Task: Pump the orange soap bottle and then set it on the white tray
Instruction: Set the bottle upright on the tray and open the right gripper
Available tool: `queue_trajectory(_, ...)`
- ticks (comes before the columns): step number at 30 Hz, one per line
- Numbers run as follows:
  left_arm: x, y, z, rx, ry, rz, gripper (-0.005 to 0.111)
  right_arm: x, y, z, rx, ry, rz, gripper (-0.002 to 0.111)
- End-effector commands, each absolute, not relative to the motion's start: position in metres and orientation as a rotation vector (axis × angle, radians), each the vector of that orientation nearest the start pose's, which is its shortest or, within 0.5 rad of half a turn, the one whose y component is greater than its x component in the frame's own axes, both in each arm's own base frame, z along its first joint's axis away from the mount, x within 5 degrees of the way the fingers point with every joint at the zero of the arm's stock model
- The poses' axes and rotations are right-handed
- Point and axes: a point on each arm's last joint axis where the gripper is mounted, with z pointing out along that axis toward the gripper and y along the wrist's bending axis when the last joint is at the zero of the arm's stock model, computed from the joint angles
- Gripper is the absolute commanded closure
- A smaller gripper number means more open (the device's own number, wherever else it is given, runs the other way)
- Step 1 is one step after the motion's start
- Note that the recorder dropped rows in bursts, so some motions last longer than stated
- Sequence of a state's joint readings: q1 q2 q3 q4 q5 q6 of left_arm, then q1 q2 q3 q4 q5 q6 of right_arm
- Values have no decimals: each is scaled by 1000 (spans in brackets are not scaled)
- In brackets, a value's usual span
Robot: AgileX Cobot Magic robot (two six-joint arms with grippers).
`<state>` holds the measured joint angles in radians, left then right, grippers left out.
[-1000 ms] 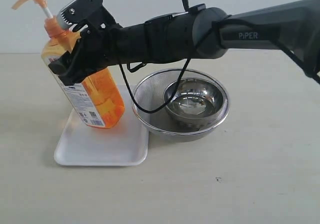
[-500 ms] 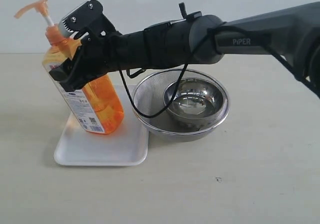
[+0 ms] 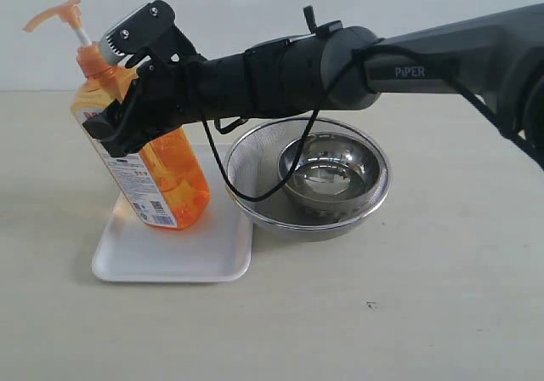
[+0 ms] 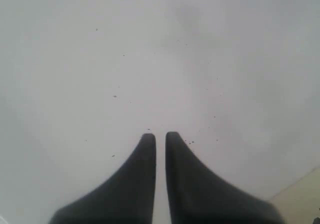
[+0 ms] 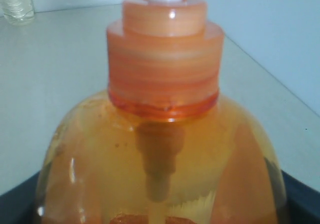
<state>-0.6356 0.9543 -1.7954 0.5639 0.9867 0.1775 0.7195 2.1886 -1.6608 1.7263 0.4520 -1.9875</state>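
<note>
Two steps make up the task: pumping, and placing on the tray.

1. Pumping. The pump head (image 3: 53, 13) stands raised on its white stem with nothing pressing on it. Whether it has been pumped cannot be told from the pictures. With the bottle already at the tray, I judge this step most likely done.

2. Placing. The orange soap bottle (image 3: 161, 173) is over the white tray (image 3: 183, 262). It is tilted, and its lower edge appears to touch the tray's floor. It is not upright and not released, so this step is partly done.

3. Right gripper (image 3: 119, 83). Its jaws stand wide and clamp the bottle's upper body just below the orange collar, which the right wrist view shows close up. It carries the bottle's lean.

4. Left gripper (image 4: 160, 138). Closed, fingers almost together, holding nothing. It faces a blank pale surface and is away from the tray.

5. Surroundings. A steel mesh strainer (image 3: 255, 185) with a steel bowl (image 3: 327, 173) inside it sits just beside the tray, apparently touching its edge.

Remaining, in my judgement: set the bottle upright on the tray, open the jaws and withdraw, without knocking it toward the strainer.
</note>
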Motion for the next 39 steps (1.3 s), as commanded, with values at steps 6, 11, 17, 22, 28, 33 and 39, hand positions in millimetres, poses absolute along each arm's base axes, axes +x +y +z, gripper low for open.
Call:
queue_trajectory(6,89,-16,591,511,1472,251,102,355,364,233,-1136,1555,782,65)
queue_trajectory(11,89,-16,591,511,1472,251,102,356,364,232,-1131,1561,771,65)
queue_trajectory(17,89,-16,591,511,1472,251,102,356,364,232,-1130,1563,768,65)
queue_trajectory(22,89,-16,591,511,1472,251,102,356,364,232,-1130,1563,768,48)
queue_trajectory(28,89,-16,591,511,1472,251,102,357,363,232,-1109,1583,782,8)
queue_trajectory(33,89,-16,591,511,1472,251,102,357,363,232,-1109,1583,782,3)
queue_trajectory(39,89,-16,591,511,1472,251,102,357,363,232,-1109,1583,782,3)
